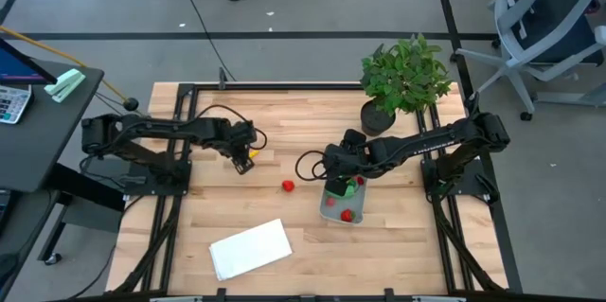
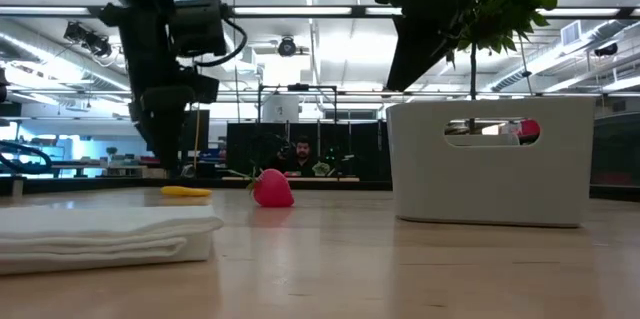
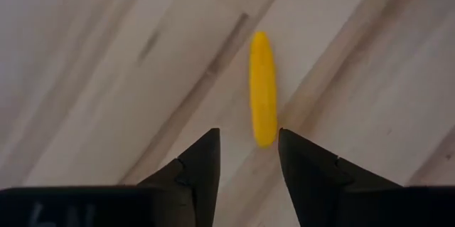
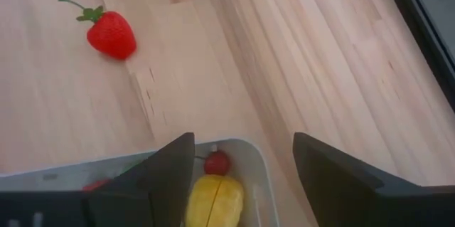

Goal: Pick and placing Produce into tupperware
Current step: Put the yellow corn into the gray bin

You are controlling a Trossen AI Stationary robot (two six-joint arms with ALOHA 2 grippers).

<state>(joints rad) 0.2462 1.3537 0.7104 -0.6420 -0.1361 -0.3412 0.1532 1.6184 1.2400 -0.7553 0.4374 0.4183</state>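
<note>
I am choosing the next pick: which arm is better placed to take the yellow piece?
Left. The left gripper hangs over the yellow piece, jaws open. The right gripper is over the container.

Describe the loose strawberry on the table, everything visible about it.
The strawberry is a small, glossy red toy that looks like plastic, with a green leafy cap and thin stem. It lies on its side on the bare wooden table, between the two arms, apart from the tupperware. Nothing touches it; neither gripper is at it.
</note>
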